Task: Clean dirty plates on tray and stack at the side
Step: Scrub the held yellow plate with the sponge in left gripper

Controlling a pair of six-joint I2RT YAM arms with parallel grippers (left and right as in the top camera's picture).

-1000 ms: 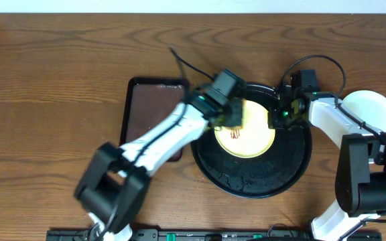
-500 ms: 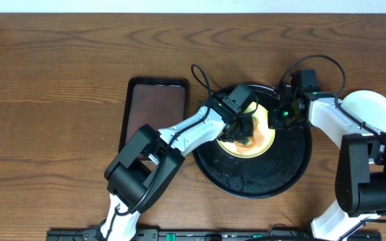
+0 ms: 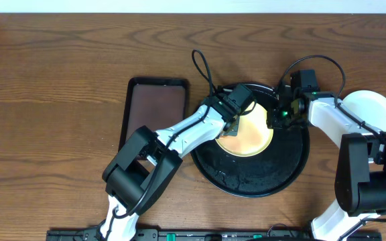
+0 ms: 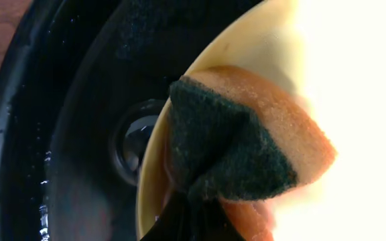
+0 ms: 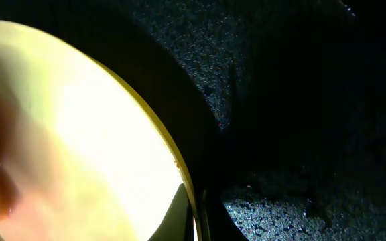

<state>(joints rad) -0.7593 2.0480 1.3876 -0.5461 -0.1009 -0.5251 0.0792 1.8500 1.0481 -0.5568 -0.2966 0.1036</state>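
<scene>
A brown tray (image 3: 156, 107) lies on the tabletop (image 3: 52, 87), just left of the round black tray (image 3: 246, 182). The left hand (image 3: 237, 122) is closed tight on a sponge (image 4: 246, 144), green scourer over orange foam, pressed on the left part of the yellow plate (image 3: 253, 137). That plate sits in the black tray's far half. The right hand (image 3: 277, 116) is clamped on its right rim. A white plate (image 3: 377, 107) rests on the tabletop at far right, outside the tray.

The table (image 3: 59, 100) I worked at was brown wood with a bold grain. On it lay a round black tray (image 3: 246, 191) right of centre, a rectangular dark-brown tray (image 3: 154, 100) beside it on the left, and a white plate (image 3: 374, 107) at the right edge.
</scene>
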